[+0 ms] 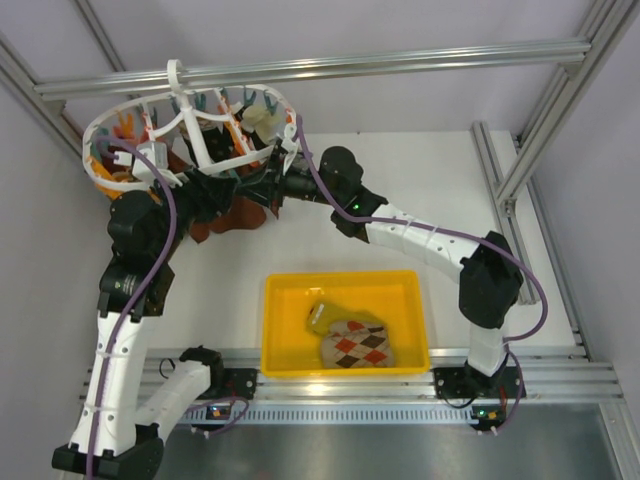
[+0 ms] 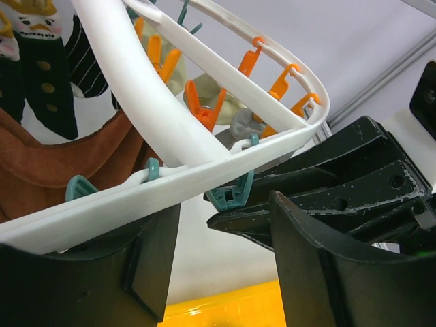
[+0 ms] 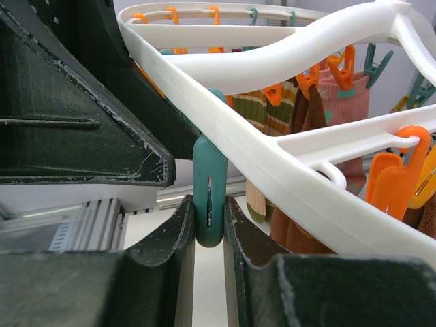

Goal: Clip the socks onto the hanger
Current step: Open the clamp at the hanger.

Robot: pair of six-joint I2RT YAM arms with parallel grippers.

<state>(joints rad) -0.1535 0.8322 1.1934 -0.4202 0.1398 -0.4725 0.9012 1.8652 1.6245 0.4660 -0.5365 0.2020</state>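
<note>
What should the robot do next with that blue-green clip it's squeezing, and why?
Probably the left gripper should close on the teal clip at the hanger. The right gripper is pinching a teal clip on the hanger, but the left gripper is open and empty, and no sock is at that clip.

Hanger (image 1: 200, 143) at eleven o'clock of the table (image 1: 440, 180), bin (image 1: 340, 277) at six o'clock, argyle sock inside the bin.

The hanger (image 1: 190, 110) is looking white, the clip (image 3: 208, 197) teal, the bin (image 1: 340, 280) yellow. The sock (image 1: 357, 345) is showing tan with red, white, brown diamonds.
</note>
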